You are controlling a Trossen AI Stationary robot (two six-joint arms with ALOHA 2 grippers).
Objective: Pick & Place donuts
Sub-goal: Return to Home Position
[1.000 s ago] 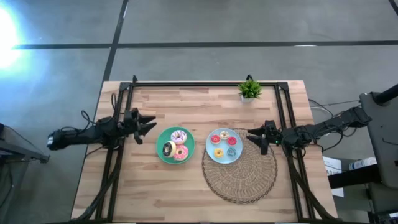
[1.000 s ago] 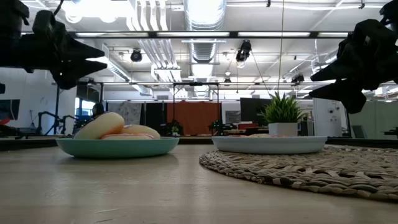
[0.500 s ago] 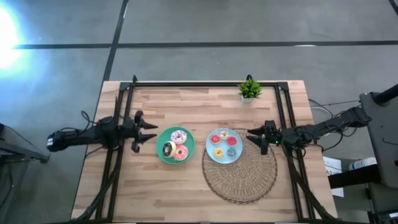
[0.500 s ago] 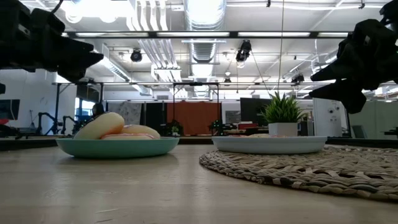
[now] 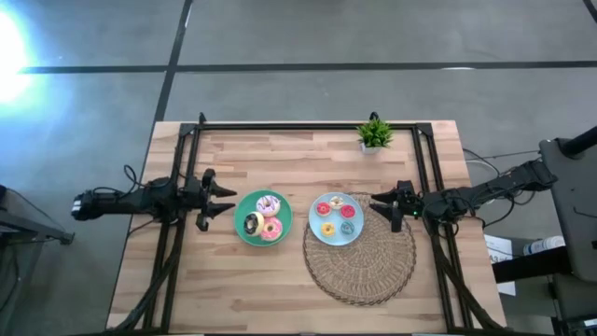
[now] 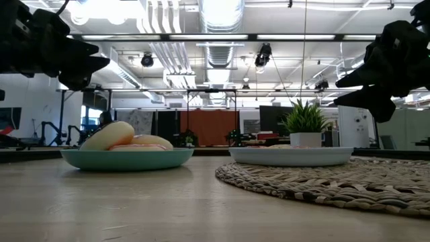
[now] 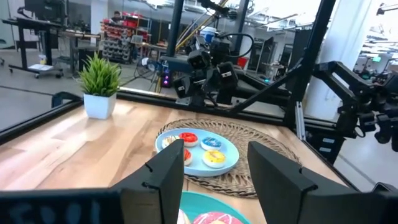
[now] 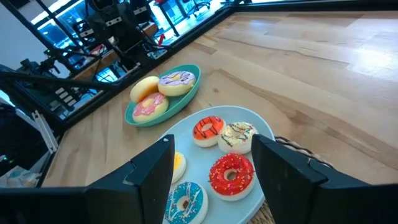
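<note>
Donuts (image 5: 264, 217) on green plate (image 5: 242, 207), one leaning — left pincer (image 5: 228, 198), right pincer (image 5: 376, 202) both released.

a lab or workshop: exposed ceiling ducts (image 6: 213, 30), concrete floor (image 5: 326, 37).

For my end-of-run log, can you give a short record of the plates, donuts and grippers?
green plate: holds three large donuts
blue plate: holds several small donuts, sits on mat
left gripper: open, empty, beside green plate
right gripper: open, empty, beside blue plate
plant: apart from both plates
</note>
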